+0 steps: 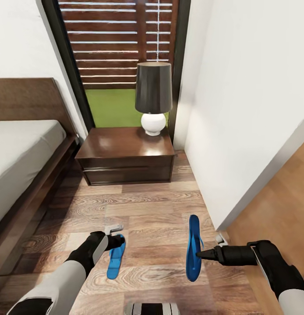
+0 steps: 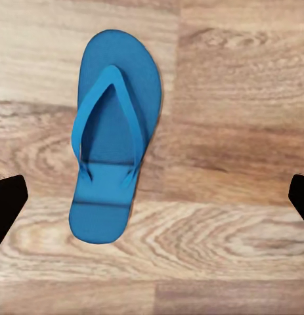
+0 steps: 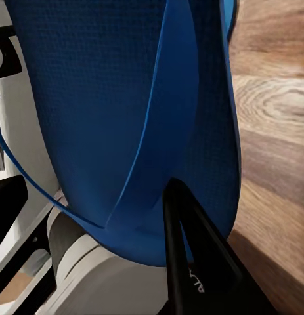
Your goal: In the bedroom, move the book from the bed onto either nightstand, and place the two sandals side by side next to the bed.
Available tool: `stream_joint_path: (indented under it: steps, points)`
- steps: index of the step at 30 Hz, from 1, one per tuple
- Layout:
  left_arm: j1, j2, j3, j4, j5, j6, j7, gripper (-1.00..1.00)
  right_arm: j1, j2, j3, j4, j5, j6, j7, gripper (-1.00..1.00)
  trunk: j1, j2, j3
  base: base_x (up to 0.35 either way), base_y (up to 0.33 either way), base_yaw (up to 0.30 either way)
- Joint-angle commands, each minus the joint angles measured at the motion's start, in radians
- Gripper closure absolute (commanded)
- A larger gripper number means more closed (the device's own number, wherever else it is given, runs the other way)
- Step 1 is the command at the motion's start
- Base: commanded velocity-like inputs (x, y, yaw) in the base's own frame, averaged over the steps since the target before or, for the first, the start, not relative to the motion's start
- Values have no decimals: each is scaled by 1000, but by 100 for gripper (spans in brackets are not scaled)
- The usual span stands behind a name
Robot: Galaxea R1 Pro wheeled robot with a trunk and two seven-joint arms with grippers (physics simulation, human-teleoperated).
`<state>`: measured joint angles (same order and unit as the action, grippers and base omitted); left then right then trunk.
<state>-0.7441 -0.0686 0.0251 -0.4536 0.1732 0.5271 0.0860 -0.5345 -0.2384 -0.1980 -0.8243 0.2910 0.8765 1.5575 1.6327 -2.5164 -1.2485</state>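
1. The left gripper (image 1: 113,234) hangs open over one blue sandal (image 2: 112,134), which lies flat on the wood floor (image 1: 156,205), apart from its fingers.
2. The right gripper (image 1: 199,254) grasps the other sandal (image 1: 193,248), tilted on edge.
3. The nightstand (image 1: 125,159) with a lamp (image 1: 153,98) stands beside the bed (image 1: 25,148).

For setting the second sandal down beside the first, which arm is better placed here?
The right. Its tool is shut on the right sandal, one finger hooked at the strap. The left tool is open above the left sandal, which lies flat on the floor, nearer the bed.
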Motion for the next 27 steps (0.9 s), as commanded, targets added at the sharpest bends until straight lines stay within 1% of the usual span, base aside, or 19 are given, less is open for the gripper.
stream_joint_path:
  steps: [1, 18, 27]
  points:
    - [0, -1, 2, -2, 11, 5, 7, -100, -1, 1, -3, -1, 10, 15, 13, 100, 0, -1, -5, 0, 0, 0]
    - [0, 0, 2, -2, 11, 5, 8, -100, -1, 1, -2, -1, 10, 13, 13, 100, 8, -5, -71, 0, 0, 0]
    - [0, 0, 3, -2, 11, 5, 8, -100, 0, 1, -2, -1, 10, 13, 13, 100, 8, -5, -71, 24, 0, 0]
